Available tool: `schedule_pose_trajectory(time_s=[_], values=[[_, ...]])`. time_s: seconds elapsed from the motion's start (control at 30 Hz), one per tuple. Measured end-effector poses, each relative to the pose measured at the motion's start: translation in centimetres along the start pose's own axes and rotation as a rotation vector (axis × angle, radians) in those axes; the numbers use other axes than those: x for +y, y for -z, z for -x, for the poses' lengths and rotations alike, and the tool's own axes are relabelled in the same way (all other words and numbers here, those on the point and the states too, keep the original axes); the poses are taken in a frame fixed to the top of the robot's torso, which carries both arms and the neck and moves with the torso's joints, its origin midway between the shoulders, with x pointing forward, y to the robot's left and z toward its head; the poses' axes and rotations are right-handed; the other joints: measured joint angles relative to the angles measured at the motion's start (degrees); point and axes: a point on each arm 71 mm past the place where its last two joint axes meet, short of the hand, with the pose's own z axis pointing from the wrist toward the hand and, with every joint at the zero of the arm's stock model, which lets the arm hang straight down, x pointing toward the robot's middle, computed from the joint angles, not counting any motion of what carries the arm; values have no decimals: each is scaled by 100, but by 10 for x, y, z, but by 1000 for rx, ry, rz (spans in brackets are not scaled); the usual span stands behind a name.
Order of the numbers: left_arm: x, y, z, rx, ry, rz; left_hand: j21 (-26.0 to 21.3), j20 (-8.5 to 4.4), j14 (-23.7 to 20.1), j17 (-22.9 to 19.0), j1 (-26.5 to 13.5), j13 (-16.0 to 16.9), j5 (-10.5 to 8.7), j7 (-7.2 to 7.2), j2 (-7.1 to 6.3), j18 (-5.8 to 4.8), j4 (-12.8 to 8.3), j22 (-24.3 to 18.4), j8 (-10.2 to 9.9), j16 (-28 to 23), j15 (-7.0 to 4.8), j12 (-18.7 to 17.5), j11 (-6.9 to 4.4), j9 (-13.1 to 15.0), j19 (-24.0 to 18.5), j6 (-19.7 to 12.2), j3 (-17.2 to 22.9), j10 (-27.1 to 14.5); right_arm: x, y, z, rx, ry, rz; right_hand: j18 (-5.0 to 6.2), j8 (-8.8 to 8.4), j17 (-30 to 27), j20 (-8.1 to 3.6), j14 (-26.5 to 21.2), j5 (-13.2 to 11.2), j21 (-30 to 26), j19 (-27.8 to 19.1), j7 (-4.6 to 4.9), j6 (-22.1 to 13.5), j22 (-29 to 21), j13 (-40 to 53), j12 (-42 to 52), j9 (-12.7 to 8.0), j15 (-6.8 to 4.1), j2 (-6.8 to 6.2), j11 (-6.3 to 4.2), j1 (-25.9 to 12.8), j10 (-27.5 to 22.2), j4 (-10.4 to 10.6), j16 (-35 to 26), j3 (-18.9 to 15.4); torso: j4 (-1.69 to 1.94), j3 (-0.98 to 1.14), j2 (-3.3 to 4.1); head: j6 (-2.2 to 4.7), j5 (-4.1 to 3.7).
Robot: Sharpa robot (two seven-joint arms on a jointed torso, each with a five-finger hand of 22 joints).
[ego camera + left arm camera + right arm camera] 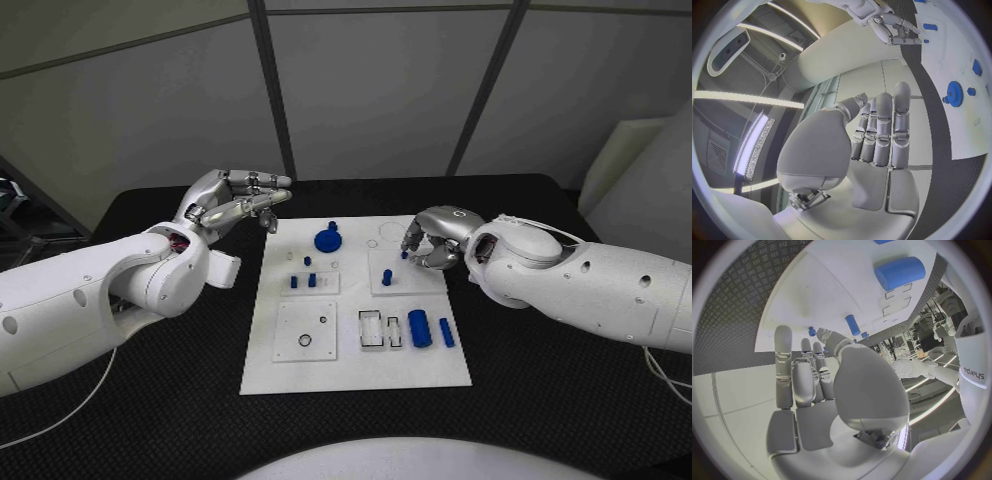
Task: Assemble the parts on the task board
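Progress: early, by my reading. On the task board [433, 370], small blue pegs [302, 280] stand left of centre and a blue gear [329, 239] sits near the far edge.
Left to do: a large blue cylinder [420, 328] and a slim blue rod [447, 332] lie loose near the board's right edge.
Left hand [238, 203]: raised over the bench [173, 420] off the board's far-left corner, fingers loosely curled, holding nothing.
Right hand [433, 245]: low over the board's right side, fingers curled down; whether it pinches anything I cannot tell.
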Motion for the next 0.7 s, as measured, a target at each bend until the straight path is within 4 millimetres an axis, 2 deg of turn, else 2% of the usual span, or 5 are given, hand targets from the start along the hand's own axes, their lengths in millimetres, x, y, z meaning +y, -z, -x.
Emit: schedule_pose_trajectory(time_s=[0.7], values=[[1,-1,-1,-3,36,-1,0,0,-20,-16,0,-1,0,0,0,-2,-16,-5,0,-25,-20,0,1,-5,0,0,-16,0,2,-16,-8,7,10,-10,0,1,62,20,0,0,134,20,21,-21,142,-79,0,2,0,0,0,0,1,31,106,137,0,2,-3,-30,23]])
